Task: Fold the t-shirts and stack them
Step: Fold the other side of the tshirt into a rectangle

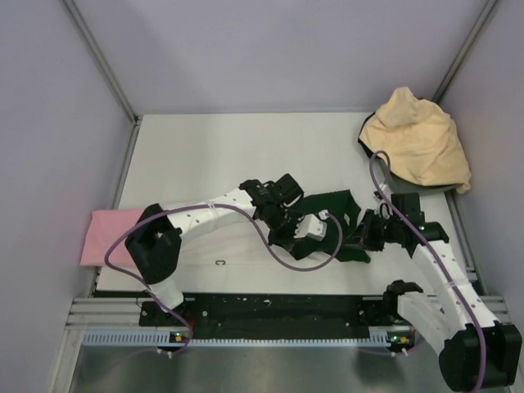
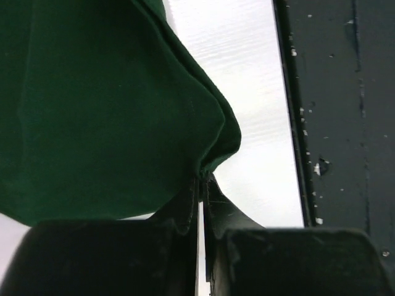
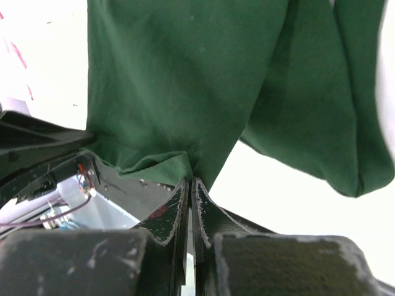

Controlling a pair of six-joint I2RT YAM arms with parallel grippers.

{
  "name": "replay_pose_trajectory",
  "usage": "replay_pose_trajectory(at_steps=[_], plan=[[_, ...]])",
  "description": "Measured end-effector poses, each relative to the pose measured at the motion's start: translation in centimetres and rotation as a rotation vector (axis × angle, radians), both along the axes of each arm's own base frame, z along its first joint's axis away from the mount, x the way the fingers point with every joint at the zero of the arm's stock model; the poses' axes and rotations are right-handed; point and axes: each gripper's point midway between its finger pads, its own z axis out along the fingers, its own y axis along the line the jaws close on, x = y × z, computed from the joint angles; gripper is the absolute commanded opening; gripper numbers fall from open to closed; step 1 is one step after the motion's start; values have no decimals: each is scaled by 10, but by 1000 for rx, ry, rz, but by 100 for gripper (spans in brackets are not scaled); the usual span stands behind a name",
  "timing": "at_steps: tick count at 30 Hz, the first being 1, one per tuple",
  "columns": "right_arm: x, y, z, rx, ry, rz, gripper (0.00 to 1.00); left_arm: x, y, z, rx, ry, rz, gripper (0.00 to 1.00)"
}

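Observation:
A dark green t-shirt [image 1: 340, 214] hangs bunched between my two grippers over the front middle of the white table [image 1: 246, 147]. My left gripper [image 1: 309, 232] is shut on a fold of the green cloth [image 2: 111, 105], pinched at the fingertips [image 2: 202, 179]. My right gripper [image 1: 366, 235] is shut on another edge of the same cloth [image 3: 185, 80], pinched at its tips [image 3: 191, 180]. A pink t-shirt [image 1: 115, 235] lies flat at the table's left edge. A pale yellow-tan t-shirt [image 1: 419, 143] lies crumpled at the back right. No white printed tee shows clearly.
The tan shirt sits partly on a dark round object [image 1: 409, 187]. A black rail [image 1: 270, 307] runs along the table's near edge and also shows in the left wrist view [image 2: 345, 123]. Grey walls close in the left, back and right sides.

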Motion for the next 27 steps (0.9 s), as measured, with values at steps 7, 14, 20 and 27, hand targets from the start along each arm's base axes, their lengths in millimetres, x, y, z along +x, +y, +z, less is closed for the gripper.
replay_pose_trajectory(at_steps=[7,14,20,27], plan=[[-33,6,-13,23,89,10,0,2,18,-3,-11,122,65,0],[-4,6,-20,-10,117,-2,0,54,15,8,-79,146,248,0],[62,0,-23,-104,-7,4,0,111,12,3,-123,173,453,0],[110,-9,-40,-176,-96,3,0,140,11,-28,-76,175,587,0]])
